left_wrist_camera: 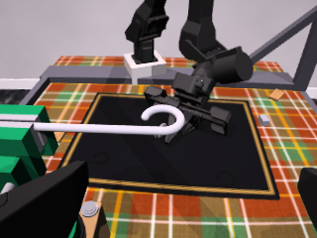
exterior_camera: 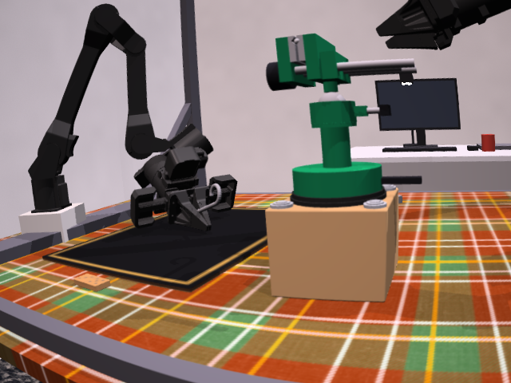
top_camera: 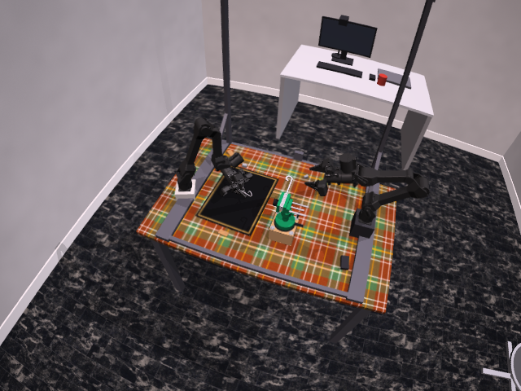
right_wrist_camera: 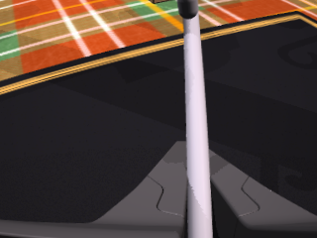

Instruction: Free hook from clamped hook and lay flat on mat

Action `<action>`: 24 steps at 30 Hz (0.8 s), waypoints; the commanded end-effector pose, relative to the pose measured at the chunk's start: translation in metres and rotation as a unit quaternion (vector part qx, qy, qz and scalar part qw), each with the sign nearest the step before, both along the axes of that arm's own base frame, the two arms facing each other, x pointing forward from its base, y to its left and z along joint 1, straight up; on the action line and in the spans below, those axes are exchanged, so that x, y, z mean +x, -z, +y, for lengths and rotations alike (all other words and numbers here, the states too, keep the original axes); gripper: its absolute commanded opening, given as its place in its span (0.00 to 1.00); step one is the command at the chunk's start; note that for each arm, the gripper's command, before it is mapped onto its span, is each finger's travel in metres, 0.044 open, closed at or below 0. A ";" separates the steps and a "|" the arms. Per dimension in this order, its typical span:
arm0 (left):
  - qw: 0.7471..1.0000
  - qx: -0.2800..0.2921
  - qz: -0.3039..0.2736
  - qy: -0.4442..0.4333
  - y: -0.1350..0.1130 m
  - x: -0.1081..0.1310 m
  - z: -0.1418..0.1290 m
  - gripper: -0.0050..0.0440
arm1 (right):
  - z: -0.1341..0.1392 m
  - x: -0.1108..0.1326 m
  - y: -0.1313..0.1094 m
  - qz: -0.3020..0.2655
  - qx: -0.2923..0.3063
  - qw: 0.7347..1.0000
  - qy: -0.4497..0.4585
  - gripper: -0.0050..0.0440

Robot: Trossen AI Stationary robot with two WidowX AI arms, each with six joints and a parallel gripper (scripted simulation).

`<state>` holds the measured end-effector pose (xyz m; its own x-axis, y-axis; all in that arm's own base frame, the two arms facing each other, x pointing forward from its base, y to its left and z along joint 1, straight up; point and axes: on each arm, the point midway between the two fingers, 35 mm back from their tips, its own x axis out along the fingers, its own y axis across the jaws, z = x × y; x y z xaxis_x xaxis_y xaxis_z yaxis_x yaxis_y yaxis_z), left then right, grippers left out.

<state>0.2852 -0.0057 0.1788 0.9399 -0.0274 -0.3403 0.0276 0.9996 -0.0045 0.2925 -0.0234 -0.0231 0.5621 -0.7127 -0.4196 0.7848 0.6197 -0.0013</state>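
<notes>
The black mat (top_camera: 238, 202) lies on the plaid table to one side of the green vise (top_camera: 283, 210) on its tan block (exterior_camera: 332, 242). The clamped hook (top_camera: 288, 185) sticks out level from the vise jaws; in the left wrist view it shows as a white rod with a curled end (left_wrist_camera: 161, 119). My right gripper (top_camera: 238, 186) is shut on the free hook (exterior_camera: 211, 195), low over the mat's far part. The hook's shaft (right_wrist_camera: 194, 126) runs between its fingers. I cannot tell if the hook touches the mat. My left gripper (top_camera: 315, 177) is open and empty, raised beyond the vise.
A small orange block (exterior_camera: 93, 282) lies on the table by the mat's near edge. A small black object (top_camera: 344, 261) lies near the table's rail. Grey rails frame the table and two dark posts (top_camera: 225, 71) rise behind it.
</notes>
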 end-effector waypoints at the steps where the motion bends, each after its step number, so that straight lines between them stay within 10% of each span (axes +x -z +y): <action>1: 1.000 0.001 -0.008 0.000 -0.006 0.001 0.000 1.00 | 0.001 0.002 -0.001 -0.007 0.004 1.000 0.000 0.10; 24: 1.000 0.001 -0.008 0.000 -0.006 0.001 0.000 1.00 | 0.001 0.002 -0.003 -0.006 0.002 1.000 0.000 0.17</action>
